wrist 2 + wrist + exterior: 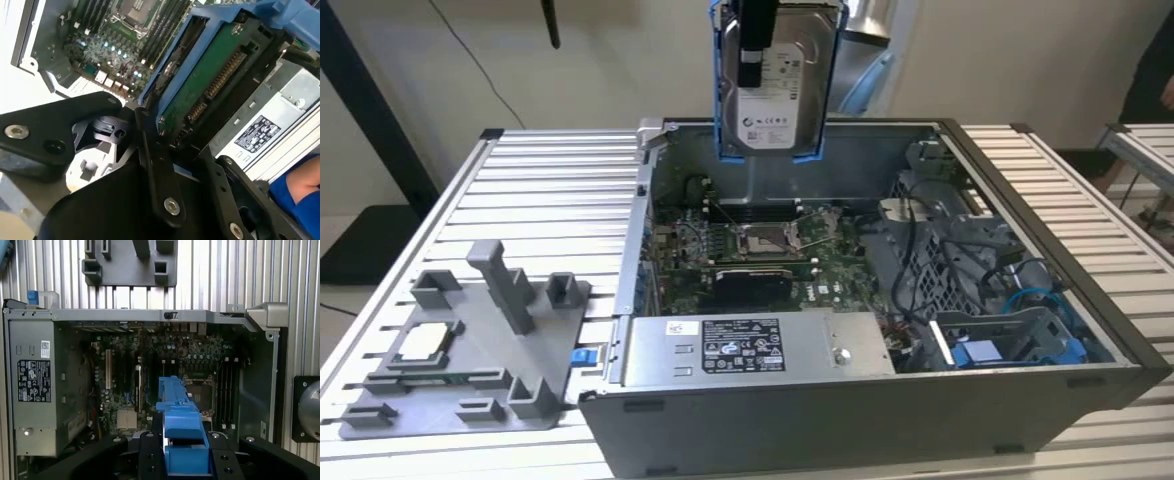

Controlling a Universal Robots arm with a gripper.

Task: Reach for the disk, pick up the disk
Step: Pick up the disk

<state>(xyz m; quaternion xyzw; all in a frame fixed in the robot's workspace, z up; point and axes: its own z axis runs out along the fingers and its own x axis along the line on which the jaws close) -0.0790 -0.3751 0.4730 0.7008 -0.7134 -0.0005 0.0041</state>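
Observation:
The disk, a silver-grey drive with a white label in a blue plastic frame, hangs upright in the air above the back wall of the open computer case. My gripper is shut on it from above, with a black finger lying over its labelled face. In the second wrist view the disk's green circuit-board side and connector sit between the black fingers. In the first wrist view the blue frame juts out between the gripper's fingers, over the motherboard.
Inside the case lie the motherboard, a labelled silver power supply, and a blue bracket with cables. A grey fixture holding a small square chip stands on the slatted table at the exterior view's left.

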